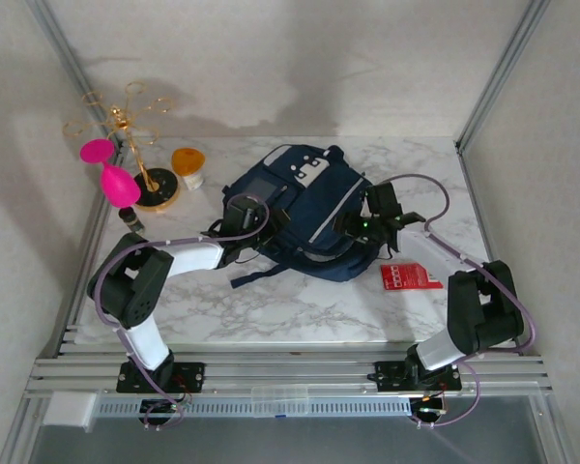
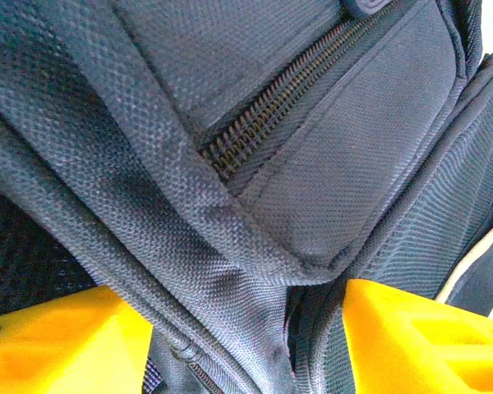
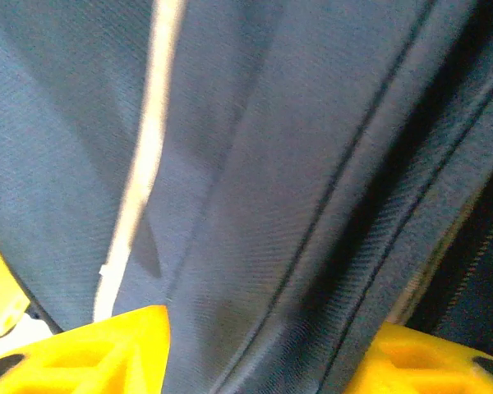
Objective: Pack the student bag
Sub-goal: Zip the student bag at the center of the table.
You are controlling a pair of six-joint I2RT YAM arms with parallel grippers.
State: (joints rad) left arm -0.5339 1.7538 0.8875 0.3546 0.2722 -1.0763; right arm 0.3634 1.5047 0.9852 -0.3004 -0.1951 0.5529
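The student bag [image 1: 304, 198], navy with pale stripes and a white patch, lies in the middle of the marble table. My left gripper [image 1: 268, 218] is at the bag's left side. In the left wrist view its yellow fingers [image 2: 57, 341] stand either side of a thick fold of the student bag [image 2: 230, 271] beside a zipper, my left gripper [image 2: 246, 328] closing on that fold. My right gripper [image 1: 346, 228] is pressed into the bag's right side. There the student bag [image 3: 263, 205] fills the gap between the yellow fingers [image 3: 90, 353], my right gripper [image 3: 267, 349] part open around the fabric.
A red packet [image 1: 411, 277] lies on the table right of the bag. At the back left stand a gold wire stand [image 1: 135, 145], a pink goblet-shaped item [image 1: 116, 179], an orange-topped cup [image 1: 188, 164] and a small dark bottle [image 1: 130, 219]. Metal frame posts border the table.
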